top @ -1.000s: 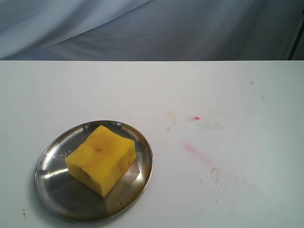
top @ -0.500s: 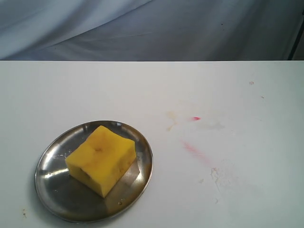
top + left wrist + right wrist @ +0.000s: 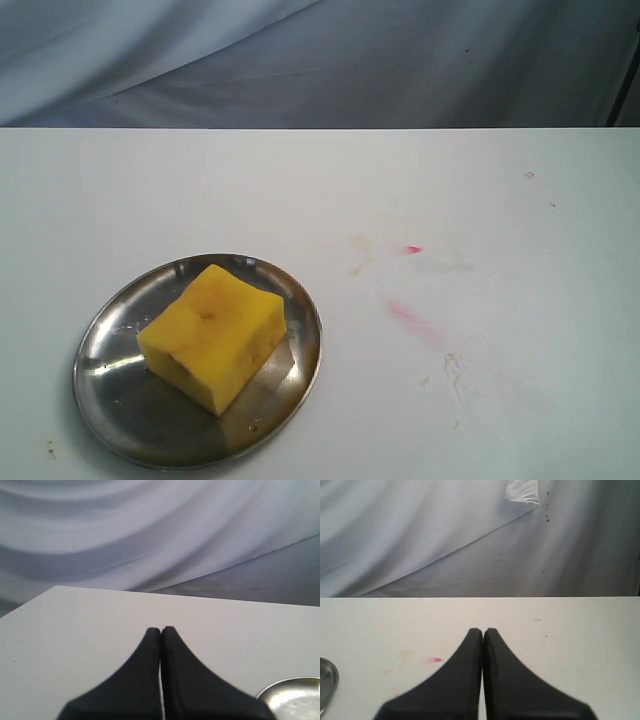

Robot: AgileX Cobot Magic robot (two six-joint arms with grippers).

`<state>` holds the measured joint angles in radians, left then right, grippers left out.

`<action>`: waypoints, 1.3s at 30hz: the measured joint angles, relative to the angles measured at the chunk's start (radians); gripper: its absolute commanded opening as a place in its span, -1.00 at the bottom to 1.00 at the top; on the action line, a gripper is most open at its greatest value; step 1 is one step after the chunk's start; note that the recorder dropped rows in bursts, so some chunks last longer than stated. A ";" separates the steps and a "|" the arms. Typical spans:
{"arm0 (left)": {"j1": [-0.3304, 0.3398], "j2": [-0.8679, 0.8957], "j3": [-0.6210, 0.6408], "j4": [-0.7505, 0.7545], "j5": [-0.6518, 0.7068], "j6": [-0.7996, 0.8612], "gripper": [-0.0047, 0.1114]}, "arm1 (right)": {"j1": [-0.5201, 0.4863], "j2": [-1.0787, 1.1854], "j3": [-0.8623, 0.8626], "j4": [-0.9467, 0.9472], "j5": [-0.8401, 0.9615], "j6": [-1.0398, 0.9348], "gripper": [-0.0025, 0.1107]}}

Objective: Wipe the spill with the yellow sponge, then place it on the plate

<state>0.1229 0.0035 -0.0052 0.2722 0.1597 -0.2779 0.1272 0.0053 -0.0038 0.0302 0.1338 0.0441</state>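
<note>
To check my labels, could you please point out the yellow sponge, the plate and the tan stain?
yellow sponge (image 3: 212, 335): exterior view, on its dented top face.
plate (image 3: 130, 420): exterior view, on bare steel beside the sponge.
stain (image 3: 360, 241): exterior view, on the tan blotch's middle.

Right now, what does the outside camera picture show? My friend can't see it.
A yellow sponge sits on a round steel plate at the lower left of a white table. To its right lie a faint tan stain and pink-red streaks.

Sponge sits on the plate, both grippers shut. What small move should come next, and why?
Probably no new move, just stay at rest: the yellow sponge lies ungripped on the plate, while only faint stains show on the table.
</note>
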 measured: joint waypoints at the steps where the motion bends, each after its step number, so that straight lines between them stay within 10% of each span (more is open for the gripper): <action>1: 0.000 0.000 0.000 0.000 0.000 0.000 -0.92 | 0.000 0.000 0.000 0.002 0.000 -0.004 -0.96; 39: 0.000 0.000 0.000 0.000 0.000 0.000 -0.92 | 0.000 0.000 0.000 0.031 0.000 -0.004 -0.96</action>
